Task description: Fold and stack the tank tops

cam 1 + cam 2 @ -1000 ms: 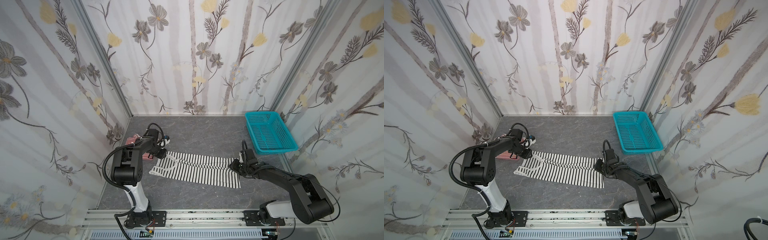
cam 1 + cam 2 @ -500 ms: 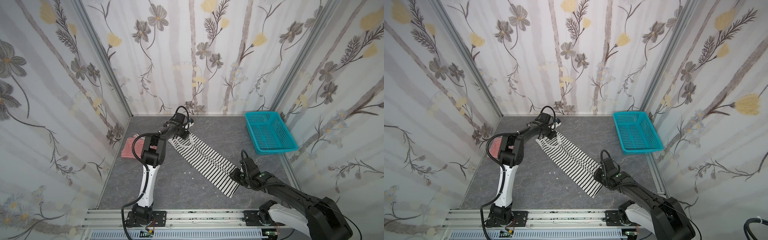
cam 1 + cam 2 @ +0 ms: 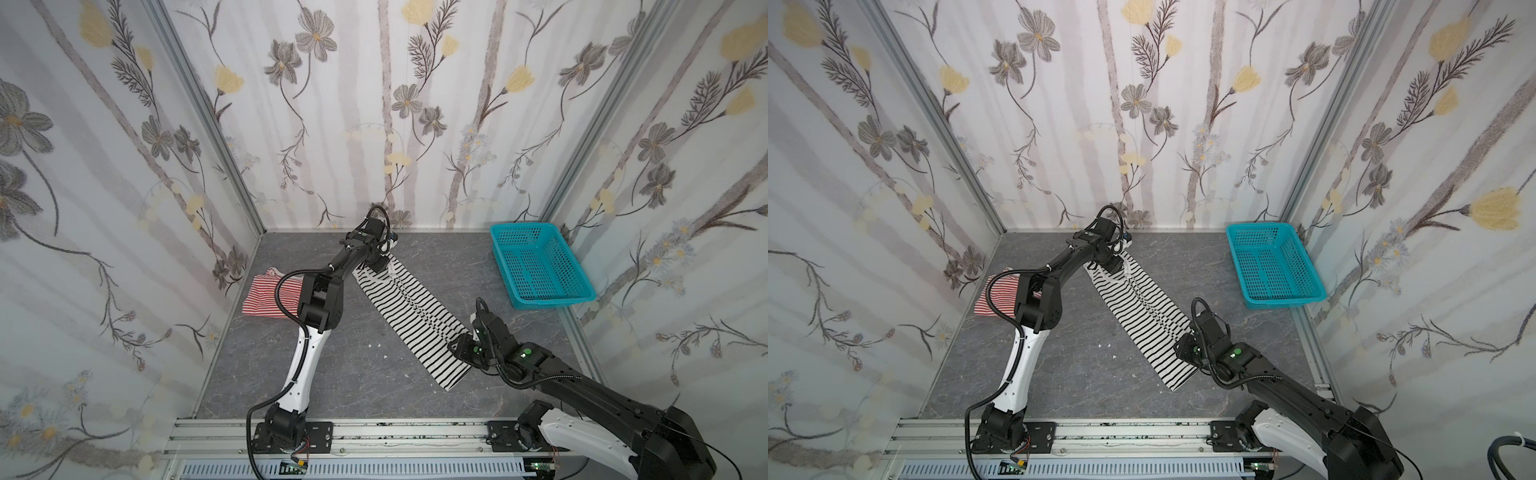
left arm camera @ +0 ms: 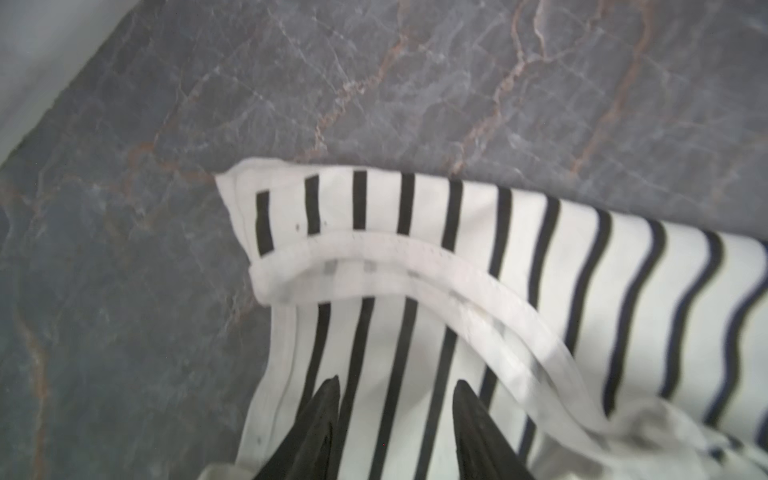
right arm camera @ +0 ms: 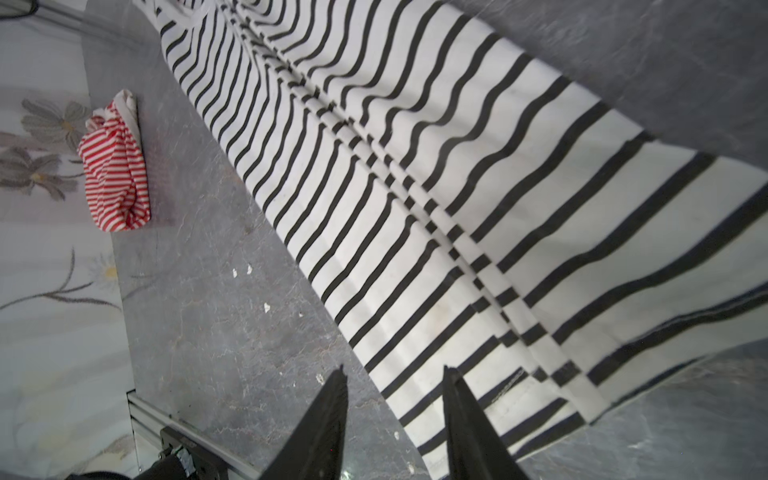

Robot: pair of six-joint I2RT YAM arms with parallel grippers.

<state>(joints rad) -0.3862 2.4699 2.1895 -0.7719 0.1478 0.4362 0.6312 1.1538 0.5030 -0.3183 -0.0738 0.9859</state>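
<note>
Grey marbled tabletop point(image 3: 332, 374) inside floral-papered walls; teal basket point(image 3: 555, 300) at the far right, empty.

- Black-and-white tank top point(image 3: 409, 309): folded lengthwise and lying diagonal, straps toward the back wall, hem toward the near right. A raised crease runs down its length.
- Red-and-white tank top point(image 3: 266, 297): folded flat by the left wall, well apart.
- Left gripper point(image 4: 395, 380): partly open and holding nothing. Its tips are over the striped cloth, just inside the white neckline trim.
- Right gripper point(image 5: 395, 368): partly open and empty. One finger is over bare tabletop, the other over the hem edge.

Judgement: the step is a further fold after the lengthwise one. Lift both grippers straight up so neither end drags. Flatten the centre crease before regripping, or the fold will set crooked.
</note>
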